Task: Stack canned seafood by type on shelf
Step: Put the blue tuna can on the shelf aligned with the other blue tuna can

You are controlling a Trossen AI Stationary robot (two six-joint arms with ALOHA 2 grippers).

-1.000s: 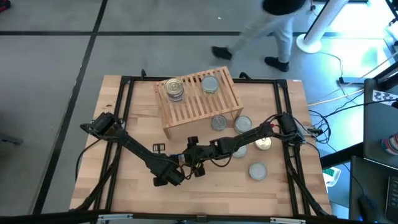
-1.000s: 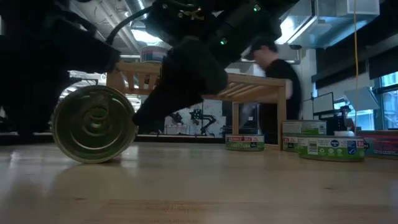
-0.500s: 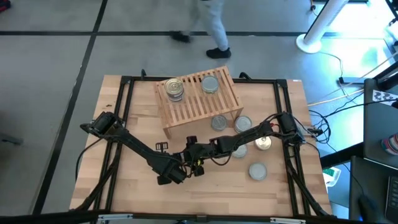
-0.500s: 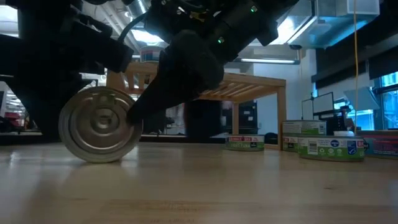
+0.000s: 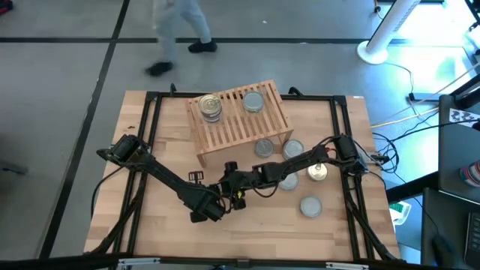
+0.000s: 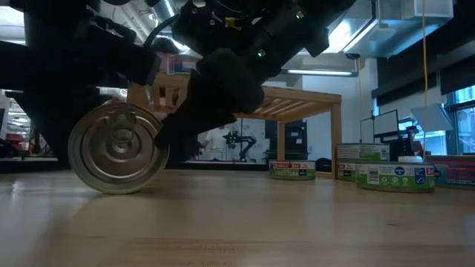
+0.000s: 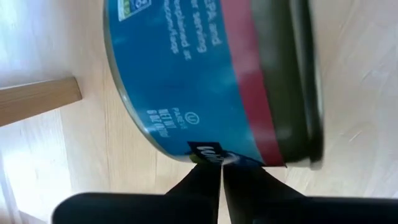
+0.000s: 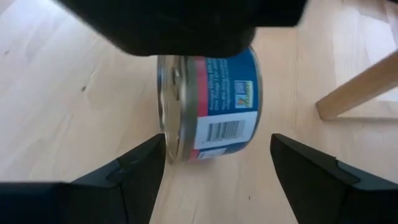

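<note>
Nearest the front edge of the table, one tin lies on its side, its ringed silver end facing outward in the low view and its curved wall resting on the wood. It carries a blue and red label. My left gripper is down beside this tin with its two fingers pressed together, nothing between them; their tips meet right against the blue part of the label. From above, that gripper sits low in the middle of the table, with my left arm reaching in from the left edge.

Just past it, my right gripper faces the same tin from the other side. Its fingers stand wide apart, one on each side of the tin, and neither touches it; the barcode side of the label lies between them. My left gripper's dark body fills the space just beyond the tin in that view.

Farther right, loose tins lie flat on the table: a silver-topped one nearest the front, a gold-topped one behind it, and two grey-topped ones just beside the shelf's front leg.

The shelf stands toward the back of the table, turned at a slight angle. On its slats are a gold-topped stack at the left and a grey-topped tin at the right, apart from each other.

Beyond the table, a person crosses the grey floor.
</note>
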